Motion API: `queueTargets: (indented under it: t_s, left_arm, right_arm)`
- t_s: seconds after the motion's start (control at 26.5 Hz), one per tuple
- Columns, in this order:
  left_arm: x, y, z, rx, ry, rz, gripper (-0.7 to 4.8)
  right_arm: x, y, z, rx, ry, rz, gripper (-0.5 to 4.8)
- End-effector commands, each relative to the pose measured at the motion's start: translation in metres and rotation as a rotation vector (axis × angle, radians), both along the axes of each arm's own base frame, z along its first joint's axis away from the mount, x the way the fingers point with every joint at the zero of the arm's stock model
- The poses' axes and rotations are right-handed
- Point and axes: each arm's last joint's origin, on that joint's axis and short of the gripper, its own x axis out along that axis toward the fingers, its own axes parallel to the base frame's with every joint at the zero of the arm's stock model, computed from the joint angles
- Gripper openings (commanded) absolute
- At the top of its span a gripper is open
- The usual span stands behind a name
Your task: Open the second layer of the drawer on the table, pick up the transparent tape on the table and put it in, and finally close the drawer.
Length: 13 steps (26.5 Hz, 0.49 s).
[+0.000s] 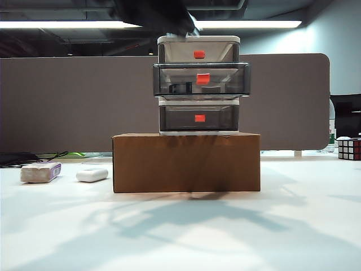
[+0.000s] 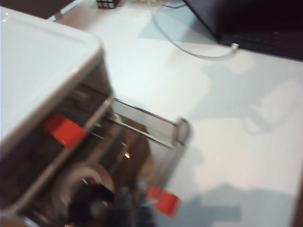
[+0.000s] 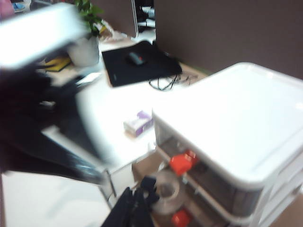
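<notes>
Nearest, past the bare table (image 1: 180, 237) and the cardboard box (image 1: 186, 164), the drawer (image 1: 198, 121) has its second layer (image 1: 228, 84) pulled out toward the camera. Its slide axis runs near-to-far, red tab (image 1: 203, 79) facing us. Low in the left wrist view the transparent tape (image 2: 78, 187) lies flat in that layer, touching or just beside the left gripper (image 2: 106, 208); blur hides whether the jaws grip it. The right gripper (image 3: 135, 208) hovers just beside the layer, shut and empty. The left looks nearer for the closing push.

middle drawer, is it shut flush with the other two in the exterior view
No, the middle drawer stands pulled out, its front looking wider than the top and bottom drawer fronts of the unit.
</notes>
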Motion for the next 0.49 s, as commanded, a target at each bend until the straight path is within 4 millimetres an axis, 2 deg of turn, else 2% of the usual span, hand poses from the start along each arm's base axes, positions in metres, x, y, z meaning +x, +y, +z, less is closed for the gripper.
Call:
queueTargets:
  t_s: [0.04, 0.15, 0.3, 0.34, 0.41, 0.49]
  left_arm:
    - [-0.017, 0.011, -0.005, 0.106, 0.11, -0.053, -0.06]
    - [-0.026, 0.014, -0.014, 0.146, 0.188, -0.202, -0.06]
    - [-0.027, 0.014, -0.032, 0.156, 0.217, -0.211, -0.06]
    - [-0.025, 0.013, -0.043, 0.137, 0.203, -0.201, -0.06]
    - [-0.022, 0.012, -0.053, 0.129, 0.165, -0.159, -0.06]
    - [-0.02, 0.011, -0.056, 0.128, 0.133, -0.132, -0.06]
  right_arm:
    - [0.003, -0.001, 0.011, 0.027, -0.105, -0.068, -0.05]
    - [0.011, 0.001, 0.016, 0.054, -0.133, -0.09, -0.05]
    - [0.03, 0.008, 0.021, 0.058, -0.11, -0.104, -0.05]
    - [0.043, 0.012, 0.023, 0.061, -0.09, -0.108, -0.05]
    - [0.063, 0.021, 0.028, 0.071, -0.065, -0.103, -0.05]
    - [0.083, 0.029, 0.033, 0.081, -0.038, -0.104, -0.05]
